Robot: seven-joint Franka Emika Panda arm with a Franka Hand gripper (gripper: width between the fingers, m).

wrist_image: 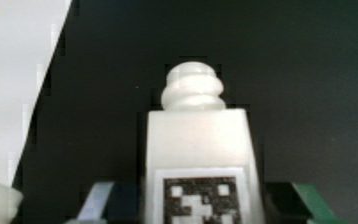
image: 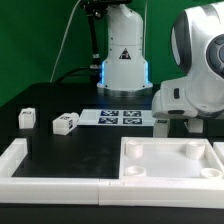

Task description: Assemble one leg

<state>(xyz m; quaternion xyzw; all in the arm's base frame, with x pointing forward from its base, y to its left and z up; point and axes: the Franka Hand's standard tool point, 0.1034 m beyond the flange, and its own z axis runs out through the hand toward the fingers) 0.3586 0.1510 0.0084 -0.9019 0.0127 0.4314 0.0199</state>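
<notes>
In the wrist view a leg [wrist_image: 197, 135], a white block-shaped post with a knobbed screw tip and a black-and-white tag, sits between my fingers [wrist_image: 101, 203]. My gripper [wrist_image: 197, 208] is shut on it. In the exterior view my gripper [image: 160, 121] hangs low at the right, beside the marker board [image: 120, 117] and behind the large white tray-like piece [image: 168, 175]. The held leg is mostly hidden by the arm there. Two more small white legs [image: 65, 123] [image: 26, 118] rest on the black table at the left.
A white L-shaped wall [image: 18, 165] borders the front left of the table. The robot base [image: 124, 60] stands at the back. A white surface [wrist_image: 16, 90] fills one side of the wrist view.
</notes>
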